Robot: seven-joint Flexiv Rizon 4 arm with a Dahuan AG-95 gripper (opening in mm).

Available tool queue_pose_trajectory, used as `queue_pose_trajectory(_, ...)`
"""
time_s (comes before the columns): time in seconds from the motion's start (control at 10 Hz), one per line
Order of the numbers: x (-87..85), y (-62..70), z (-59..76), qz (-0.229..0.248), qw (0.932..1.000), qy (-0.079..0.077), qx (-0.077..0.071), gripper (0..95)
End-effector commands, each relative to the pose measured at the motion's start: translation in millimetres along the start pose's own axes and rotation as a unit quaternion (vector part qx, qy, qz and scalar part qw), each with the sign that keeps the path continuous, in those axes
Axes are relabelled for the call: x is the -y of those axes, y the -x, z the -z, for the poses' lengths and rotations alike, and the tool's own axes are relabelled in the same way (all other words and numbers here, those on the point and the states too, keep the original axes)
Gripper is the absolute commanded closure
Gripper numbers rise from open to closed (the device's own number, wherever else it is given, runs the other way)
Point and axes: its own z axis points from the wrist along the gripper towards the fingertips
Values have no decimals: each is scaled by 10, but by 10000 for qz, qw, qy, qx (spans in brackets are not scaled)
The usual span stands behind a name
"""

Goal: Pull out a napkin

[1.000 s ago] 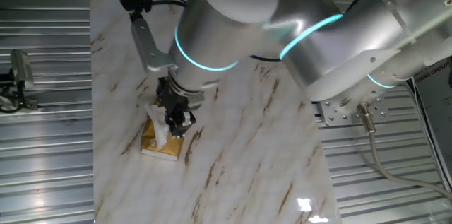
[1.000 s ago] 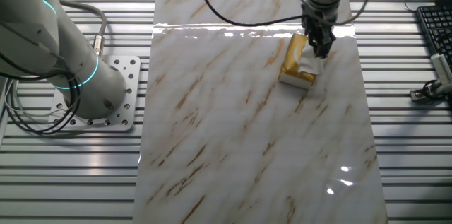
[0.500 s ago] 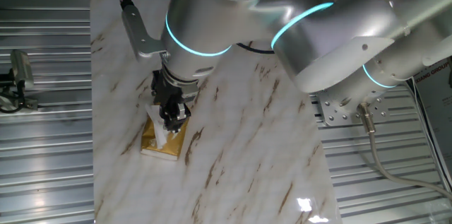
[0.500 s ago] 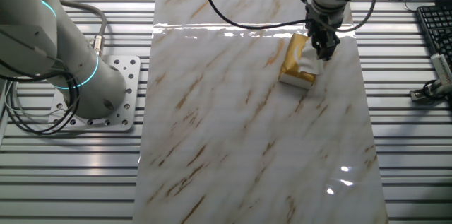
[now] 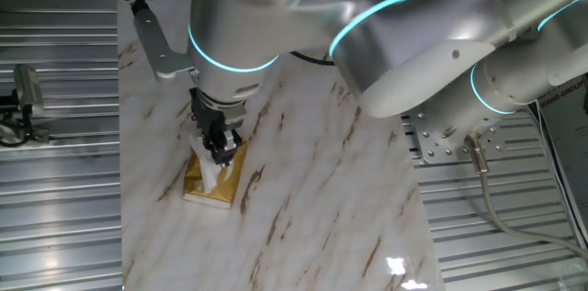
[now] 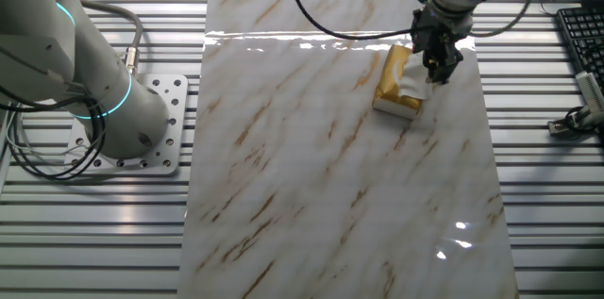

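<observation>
Napkin (image 5: 210, 177) (image 6: 412, 88), white and crumpled, sticking up from the golden tissue pack (image 5: 213, 181) (image 6: 395, 92) on the marble bench (image 5: 312, 199) (image 6: 330, 167), gripper (image 5: 217, 151) (image 6: 439, 72) directly above the pack, fingers close together at the napkin's top, grasp impossible to confirm

One fixed view looks steeply down on the marble-patterned table (image 5: 303, 199) from beside the arm (image 5: 413, 43), whose large links fill the upper frame at close range. The other fixed view sits higher and farther back at the opposite end, facing along the table (image 6: 330, 176) toward the gripper (image 6: 439, 63) at the far edge, with the arm's base (image 6: 104, 101) at left. Both views share the tabletop, the golden tissue pack (image 5: 213, 181) (image 6: 394, 87) and the gripper (image 5: 217, 144) above it.
</observation>
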Motion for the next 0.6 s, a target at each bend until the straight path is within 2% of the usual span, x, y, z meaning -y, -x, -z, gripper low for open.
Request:
queue_pose_trajectory(0.1, 105, -60, -4, 248, 9996, 14, -135, 380)
queue_pose_trajectory(0.2, 199, -181, -67, 375, 9991, 46, -177, 380)
queue_pose_trajectory(0.4, 237, -259, -104, 493, 9986, 13, -177, 380)
queue_pose_trajectory(0.5, 272, -258, -67, 635, 9976, -4, -275, 380)
queue_pose_trajectory(0.6, 335, -250, 10, 810, 9954, 67, -498, 380)
